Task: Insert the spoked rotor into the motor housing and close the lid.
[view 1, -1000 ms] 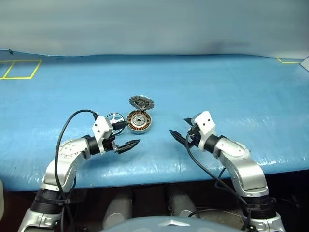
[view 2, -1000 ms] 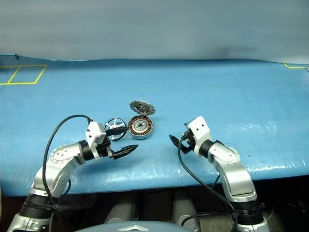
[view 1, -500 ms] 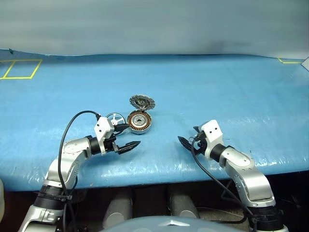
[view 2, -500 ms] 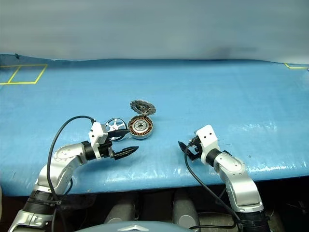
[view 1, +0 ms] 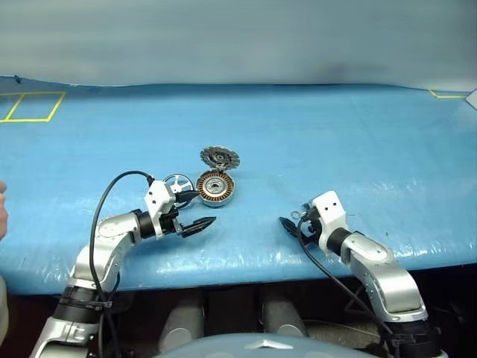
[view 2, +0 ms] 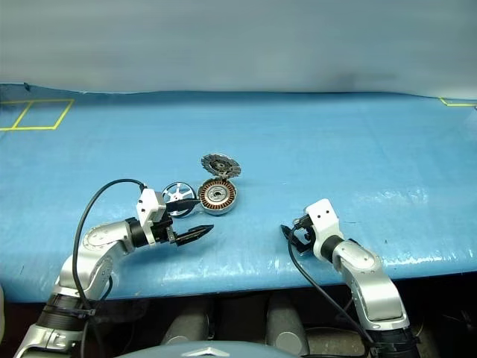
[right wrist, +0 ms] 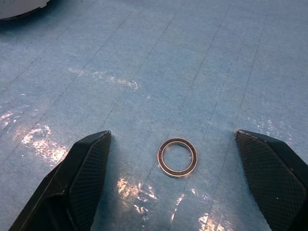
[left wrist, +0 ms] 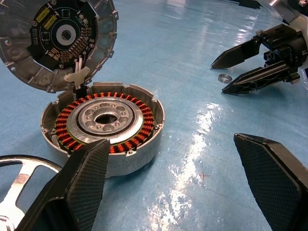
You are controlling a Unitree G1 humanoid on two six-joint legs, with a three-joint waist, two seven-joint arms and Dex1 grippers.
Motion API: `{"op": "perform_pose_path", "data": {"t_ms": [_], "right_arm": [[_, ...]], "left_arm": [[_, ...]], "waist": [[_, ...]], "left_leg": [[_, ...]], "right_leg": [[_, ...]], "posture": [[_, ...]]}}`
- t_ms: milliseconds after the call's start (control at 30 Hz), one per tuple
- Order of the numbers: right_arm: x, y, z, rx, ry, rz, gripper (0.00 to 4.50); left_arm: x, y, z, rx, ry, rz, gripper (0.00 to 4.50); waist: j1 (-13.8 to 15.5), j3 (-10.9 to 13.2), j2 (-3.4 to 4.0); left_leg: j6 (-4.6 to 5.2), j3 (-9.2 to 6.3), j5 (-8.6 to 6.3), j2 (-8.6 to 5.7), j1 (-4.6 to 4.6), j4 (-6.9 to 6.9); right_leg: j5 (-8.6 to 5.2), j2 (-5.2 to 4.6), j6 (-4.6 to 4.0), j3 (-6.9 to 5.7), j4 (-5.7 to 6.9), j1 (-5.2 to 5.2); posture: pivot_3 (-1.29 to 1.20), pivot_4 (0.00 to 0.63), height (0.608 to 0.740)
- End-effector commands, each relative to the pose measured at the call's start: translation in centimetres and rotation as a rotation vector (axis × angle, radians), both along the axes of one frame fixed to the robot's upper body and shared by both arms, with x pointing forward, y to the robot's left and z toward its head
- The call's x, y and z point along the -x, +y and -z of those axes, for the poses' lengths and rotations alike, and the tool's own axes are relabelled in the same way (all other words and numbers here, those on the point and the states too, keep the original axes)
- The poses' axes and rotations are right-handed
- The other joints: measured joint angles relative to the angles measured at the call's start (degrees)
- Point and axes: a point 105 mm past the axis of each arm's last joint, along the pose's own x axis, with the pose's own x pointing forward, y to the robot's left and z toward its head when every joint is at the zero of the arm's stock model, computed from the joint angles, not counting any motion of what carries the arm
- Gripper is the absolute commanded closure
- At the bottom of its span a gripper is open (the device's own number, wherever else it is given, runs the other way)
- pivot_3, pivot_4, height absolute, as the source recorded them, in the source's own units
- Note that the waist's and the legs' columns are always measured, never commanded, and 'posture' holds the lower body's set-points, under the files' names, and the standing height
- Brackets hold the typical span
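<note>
Silver spoked rotor [left wrist: 17, 180] partly cut off.

spoked rotor [left wrist: 19, 178] (edge-cropped, finger-hidden)

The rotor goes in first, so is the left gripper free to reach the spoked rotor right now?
Probably yes: the open left gripper sits just beside the spoked rotor, nothing lying between them.

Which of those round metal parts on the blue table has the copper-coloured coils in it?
The motor housing, the shallow silver puck in the middle. The lid propped up behind it shows dark electronics, and the spoked rotor beside it is an open ring with thin spokes.
</note>
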Motion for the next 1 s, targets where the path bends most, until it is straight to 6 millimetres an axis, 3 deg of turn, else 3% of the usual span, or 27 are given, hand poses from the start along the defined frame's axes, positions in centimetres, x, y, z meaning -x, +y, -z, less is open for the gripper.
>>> {"op": "perform_pose_path", "data": {"t_ms": [33,200,267,733,867,1000], "right_arm": [[0.2,-0.4,0.1,-0.004,0.015,0.017,0.17],[0.6,-0.5,0.4,0.000,0.034,0.020,0.17],[0.8,-0.8,0.8,0.037,0.048,0.024,0.72],[1.8,-1.3,1.6,0.058,0.094,0.034,0.72],[1.8,-1.3,1.6,0.059,0.100,0.031,1.85],[1.7,-1.3,1.6,0.065,0.098,0.038,1.85]], "left_arm": [[0.0,-0.3,-0.6,0.007,-0.036,0.010,0.00],[0.0,-0.2,-0.6,0.004,-0.040,0.007,0.00],[0.0,-0.3,-0.7,0.005,-0.042,0.007,0.00],[-0.1,-0.5,-0.9,0.009,-0.046,0.020,0.00],[-0.1,-0.4,-0.8,0.007,-0.044,0.020,0.00],[-0.1,-0.4,-0.8,0.006,-0.043,0.019,0.00]], "waist": [[0.0,0.0,0.00],[0.1,0.0,0.00],[0.1,0.0,0.00],[0.7,0.0,-0.05],[0.7,-0.1,-0.10],[0.7,-0.1,-0.14]], "left_leg": [[0.00,0.00,0.00,0.00,0.00,0.00],[0.00,0.00,0.00,0.00,0.00,0.02],[0.00,-0.01,0.00,0.00,0.00,0.01],[0.00,-0.02,-0.01,0.02,0.00,0.02],[0.00,-0.02,-0.01,0.02,0.01,0.03],[0.00,-0.02,-0.01,0.25,0.04,0.06]], "right_leg": [[0.00,0.00,0.00,0.00,0.00,0.00],[0.00,0.00,0.00,0.00,0.00,0.01],[0.00,0.00,0.00,-0.01,0.00,0.01],[-0.01,-0.01,0.00,-0.03,-0.02,0.03],[-0.01,-0.01,0.00,-0.02,-0.02,0.05],[-0.01,-0.01,0.00,-0.03,-0.02,0.08]], "posture": [[0.00,0.150,0.740],[0.00,0.150,0.740],[0.00,0.150,0.740],[0.00,0.150,0.740],[0.00,0.150,0.740],[0.00,0.150,0.740]]}}
